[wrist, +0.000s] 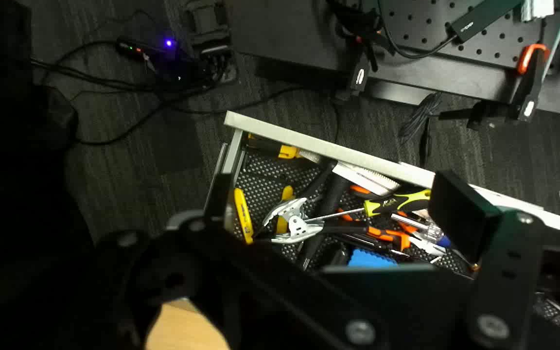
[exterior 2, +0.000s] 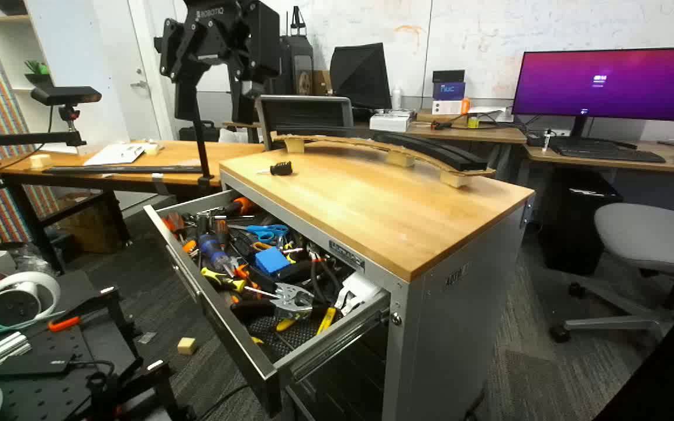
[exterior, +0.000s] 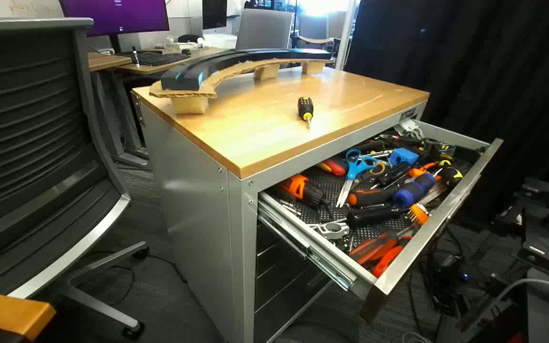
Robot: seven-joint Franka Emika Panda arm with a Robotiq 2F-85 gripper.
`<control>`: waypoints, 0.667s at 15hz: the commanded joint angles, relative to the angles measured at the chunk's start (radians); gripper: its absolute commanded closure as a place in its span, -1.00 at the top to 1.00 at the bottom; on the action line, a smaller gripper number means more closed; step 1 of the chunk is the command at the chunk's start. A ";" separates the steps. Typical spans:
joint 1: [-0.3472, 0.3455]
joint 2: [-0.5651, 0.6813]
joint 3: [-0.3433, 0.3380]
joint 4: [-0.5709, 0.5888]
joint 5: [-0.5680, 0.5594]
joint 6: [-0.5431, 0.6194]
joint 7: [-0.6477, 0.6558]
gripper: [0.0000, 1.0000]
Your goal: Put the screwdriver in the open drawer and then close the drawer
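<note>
The screwdriver is small, stubby and black with yellow marks. It lies on the wooden cabinet top near the drawer-side edge in both exterior views (exterior: 306, 108) (exterior 2: 282, 168), and does not show in the wrist view. The grey metal drawer is pulled open in both exterior views (exterior: 441, 216) (exterior 2: 211, 304), and its front rim also shows in the wrist view (wrist: 328, 145). It holds many heaped tools. My gripper (exterior 2: 215, 111) is open and empty, raised above the cabinet top's height. In the wrist view its spread fingers (wrist: 341, 201) frame the tools in the drawer below.
A black curved strip on cardboard and blocks (exterior: 241, 66) stands along the back of the cabinet top (exterior: 265, 138). A chair (exterior: 31, 119) stands beside the cabinet. A black curtain (exterior: 446, 62) hangs behind. A black perforated table with clamps (wrist: 426, 29) faces the drawer front.
</note>
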 commanded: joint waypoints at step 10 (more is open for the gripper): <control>-0.019 0.015 -0.004 0.017 0.161 0.005 0.233 1.00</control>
